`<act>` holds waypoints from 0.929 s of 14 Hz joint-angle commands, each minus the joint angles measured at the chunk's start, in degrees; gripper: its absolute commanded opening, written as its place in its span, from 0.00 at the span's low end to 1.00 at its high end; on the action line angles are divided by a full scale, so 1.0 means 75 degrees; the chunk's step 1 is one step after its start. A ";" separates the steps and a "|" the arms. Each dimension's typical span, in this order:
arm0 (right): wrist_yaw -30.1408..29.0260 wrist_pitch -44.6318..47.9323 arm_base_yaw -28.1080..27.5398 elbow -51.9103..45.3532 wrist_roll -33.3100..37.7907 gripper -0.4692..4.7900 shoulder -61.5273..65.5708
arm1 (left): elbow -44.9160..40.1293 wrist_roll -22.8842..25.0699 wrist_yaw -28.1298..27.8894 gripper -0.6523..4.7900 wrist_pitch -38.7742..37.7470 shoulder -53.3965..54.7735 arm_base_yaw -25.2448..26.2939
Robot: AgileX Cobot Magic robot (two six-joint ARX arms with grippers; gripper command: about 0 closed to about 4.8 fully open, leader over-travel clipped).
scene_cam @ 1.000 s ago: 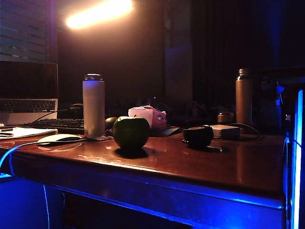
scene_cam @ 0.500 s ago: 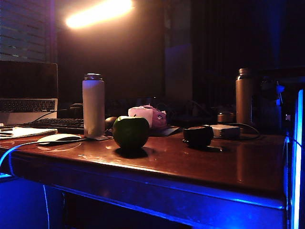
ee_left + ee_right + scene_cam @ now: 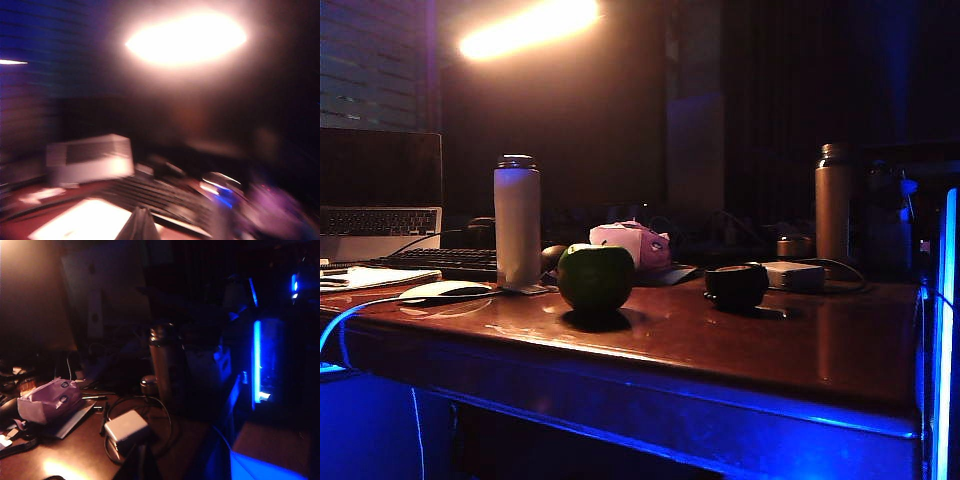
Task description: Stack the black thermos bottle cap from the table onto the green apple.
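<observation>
Right fingers [image 3: 141,460] clenched empty, left fingers [image 3: 138,225] too, both high behind the round dark-green apple [image 3: 595,279]; the squat matte-black thermos cap [image 3: 736,285] sits right of it on the glossy reddish-brown desk [image 3: 740,350]; dim light risks a misjudged grasp, or the apple rolling when capped.

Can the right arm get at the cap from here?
Probably yes: the cap sits alone on the table, apple well aside, nothing above it. The right gripper is shut and must open first.
</observation>
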 commanded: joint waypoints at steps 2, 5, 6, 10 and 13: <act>-0.1664 0.0318 0.0006 0.1358 -0.0338 0.08 0.2594 | 0.2876 0.0239 0.3273 0.11 -0.2713 0.2337 -0.0006; -0.2463 0.0344 0.0012 0.2314 -0.0335 0.08 0.4605 | 0.4304 0.0248 0.4759 0.11 -0.4229 0.3722 -0.0015; -0.2480 0.0338 0.0035 0.2597 -0.0417 0.08 0.5045 | 0.4532 0.0405 0.4788 0.11 -0.4782 0.3984 -0.0029; -0.2416 0.0169 0.0769 0.3797 -0.1859 0.08 0.6493 | 0.4843 0.1049 0.3518 0.11 -0.6056 0.4785 -0.1259; -0.2337 0.0175 0.1139 0.4351 -0.1935 0.08 0.7577 | 0.4846 0.1166 0.2728 0.11 -0.6018 0.5173 -0.1950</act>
